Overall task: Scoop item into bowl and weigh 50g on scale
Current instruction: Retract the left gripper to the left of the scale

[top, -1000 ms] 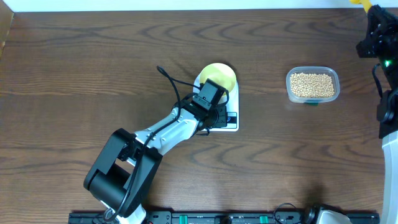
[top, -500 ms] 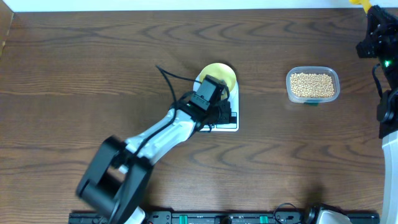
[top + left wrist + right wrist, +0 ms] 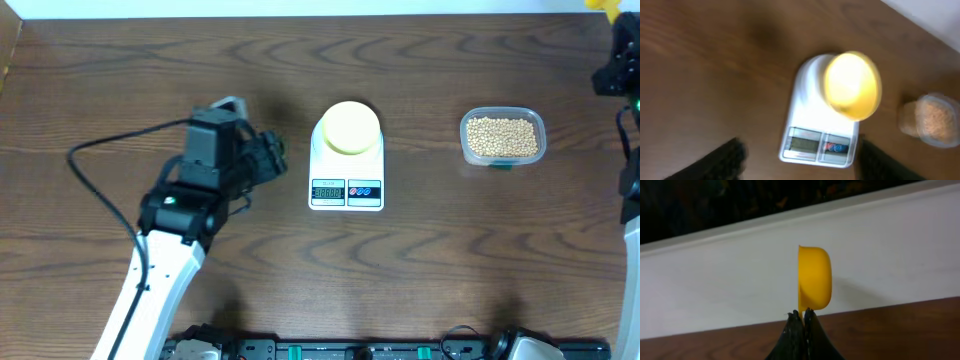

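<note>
The pale yellow bowl [image 3: 350, 127] [image 3: 852, 85] sits on the round platform of the white scale [image 3: 347, 190] [image 3: 817, 147], and I see nothing in it. The tan beans [image 3: 502, 136] fill a clear tub [image 3: 932, 120] to the right of the scale. My left gripper [image 3: 272, 157] [image 3: 800, 165] hovers left of the scale, open and empty; its view is blurred. At the far right back edge, my right gripper [image 3: 801, 314] is shut on the thin handle of a bright yellow scoop [image 3: 815, 277] [image 3: 600, 4], held level above the table.
A white wall [image 3: 740, 280] runs along the table's back edge behind the scoop. Bare brown wood table [image 3: 120, 90] surrounds the scale. A black rail [image 3: 350, 350] lines the front edge. The left arm's cable [image 3: 110, 145] loops over the table at the left.
My left gripper has pulled away from the scale's front to the left and its jaws have opened. The bowl on the scale is now uncovered. The right arm barely moved.
</note>
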